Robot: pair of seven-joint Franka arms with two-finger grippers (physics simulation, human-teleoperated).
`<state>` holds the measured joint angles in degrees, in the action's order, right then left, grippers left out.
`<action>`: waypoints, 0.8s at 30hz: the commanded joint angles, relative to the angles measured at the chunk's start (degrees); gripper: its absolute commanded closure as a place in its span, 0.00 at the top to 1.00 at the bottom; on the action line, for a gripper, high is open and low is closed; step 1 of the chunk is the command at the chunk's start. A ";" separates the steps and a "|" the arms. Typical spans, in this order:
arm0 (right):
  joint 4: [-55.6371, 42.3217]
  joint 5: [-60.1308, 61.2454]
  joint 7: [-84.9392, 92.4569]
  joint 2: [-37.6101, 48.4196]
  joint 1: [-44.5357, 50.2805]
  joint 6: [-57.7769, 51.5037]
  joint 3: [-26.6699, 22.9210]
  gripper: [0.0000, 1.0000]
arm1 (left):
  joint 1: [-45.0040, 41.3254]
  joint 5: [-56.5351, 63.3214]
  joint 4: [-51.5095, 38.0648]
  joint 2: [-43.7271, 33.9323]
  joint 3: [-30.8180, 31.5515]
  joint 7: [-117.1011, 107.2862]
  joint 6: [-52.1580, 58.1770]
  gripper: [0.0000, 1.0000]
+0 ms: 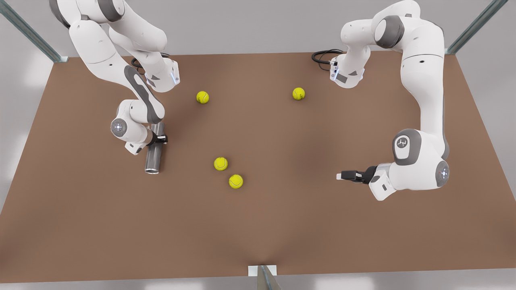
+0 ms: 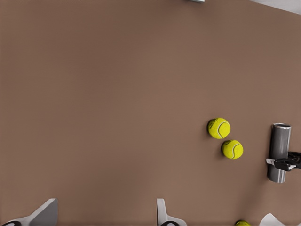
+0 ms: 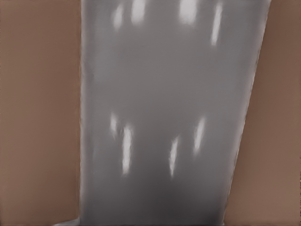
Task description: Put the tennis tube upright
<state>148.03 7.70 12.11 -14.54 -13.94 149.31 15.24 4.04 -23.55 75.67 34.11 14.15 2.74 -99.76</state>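
One tennis tube [image 1: 154, 155] lies flat | right gripper [image 1: 160, 139] clamps its middle | left gripper [image 1: 342, 176] waits, spread, empty | you grip mid-length: rigid, slick metal.

The tube [image 1: 153, 155] [image 2: 279, 150] [image 3: 164, 117] is a smooth grey metallic cylinder, hollow, with an open rimmed end facing the front view's bottom. It lies lengthwise on the front view's left side, well left of two balls. Black fingers clamp it near mid-length.
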 commanded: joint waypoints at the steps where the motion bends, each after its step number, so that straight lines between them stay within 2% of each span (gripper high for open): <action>1: 0.07 -7.18 -5.78 0.21 0.40 0.37 -0.65 0.76 | 0.00 0.00 0.00 0.00 0.00 0.07 0.00 0.99; 22: -0.02 -7.53 -4.28 4.43 0.93 -0.86 -0.56 0.76 | 0.00 -0.18 -0.18 0.00 0.00 -0.02 0.00 0.99; 24: -0.20 -7.53 -4.28 6.89 0.49 -2.26 1.99 0.76 | 0.09 -0.18 -0.09 0.08 0.00 -0.02 -0.09 0.99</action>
<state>147.83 0.20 7.85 -6.90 -13.27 147.05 17.97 4.13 -23.70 75.59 34.19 14.15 2.72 -99.84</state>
